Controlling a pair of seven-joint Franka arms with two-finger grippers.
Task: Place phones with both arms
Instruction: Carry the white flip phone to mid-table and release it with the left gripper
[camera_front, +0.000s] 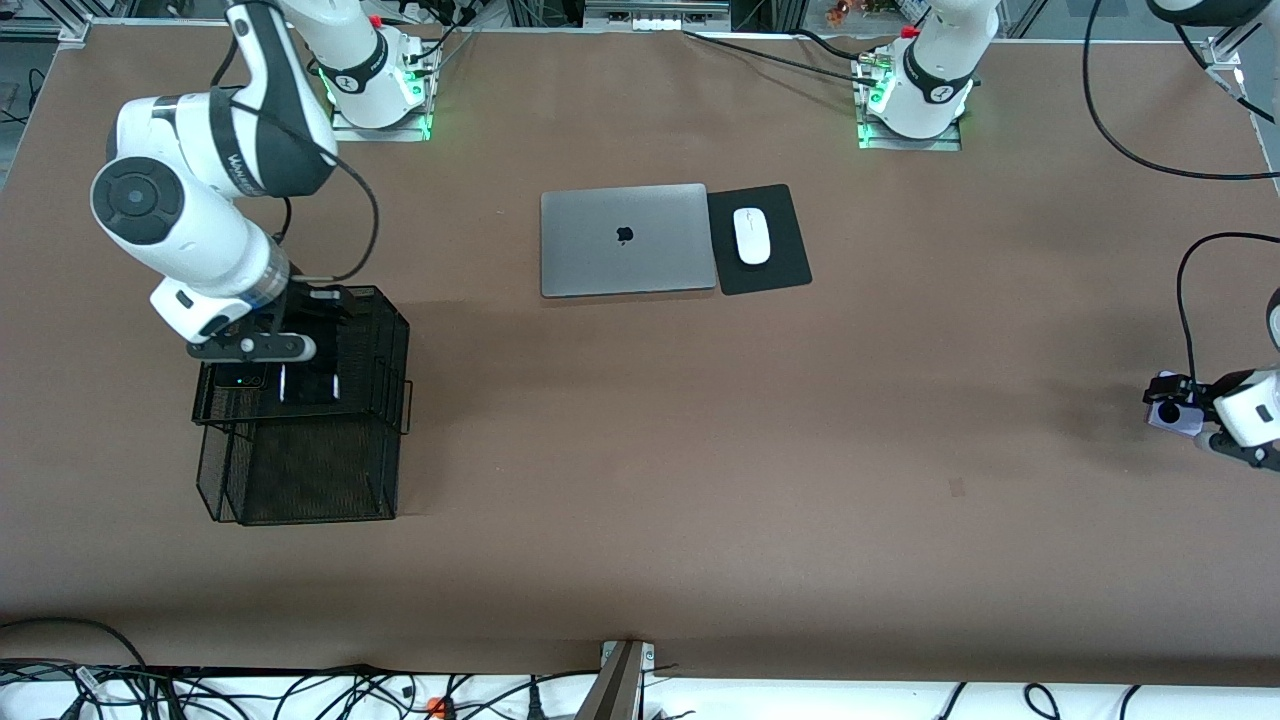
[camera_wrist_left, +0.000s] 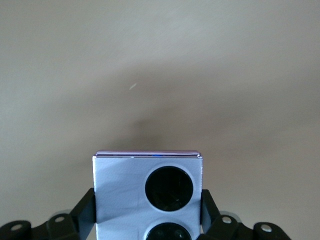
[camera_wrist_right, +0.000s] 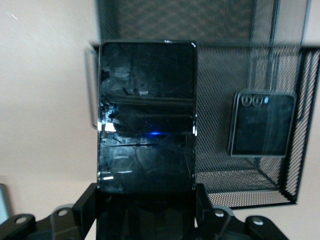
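Observation:
My right gripper (camera_front: 300, 362) (camera_wrist_right: 145, 200) hangs over the top tier of a black mesh tray (camera_front: 398, 335) (camera_wrist_right: 296, 125), shut on a long slim black phone (camera_front: 310, 386) (camera_wrist_right: 145, 125) by its sides. A squarish black folded phone (camera_front: 240, 378) (camera_wrist_right: 262, 124) lies in that top tier beside it. At the left arm's end of the table, my left gripper (camera_front: 1190, 412) (camera_wrist_left: 148, 210) is shut on a squarish lilac phone (camera_front: 1170, 415) (camera_wrist_left: 120, 192) with two dark round lenses. The lilac phone does not touch the table.
A closed grey laptop (camera_front: 625, 240) lies mid-table near the arms' bases, with a white mouse (camera_front: 752, 236) on a black pad (camera_front: 785, 205) beside it. The mesh tray's lower tier (camera_front: 300, 480) juts toward the front camera. Cables (camera_front: 300, 690) run along the table's front edge.

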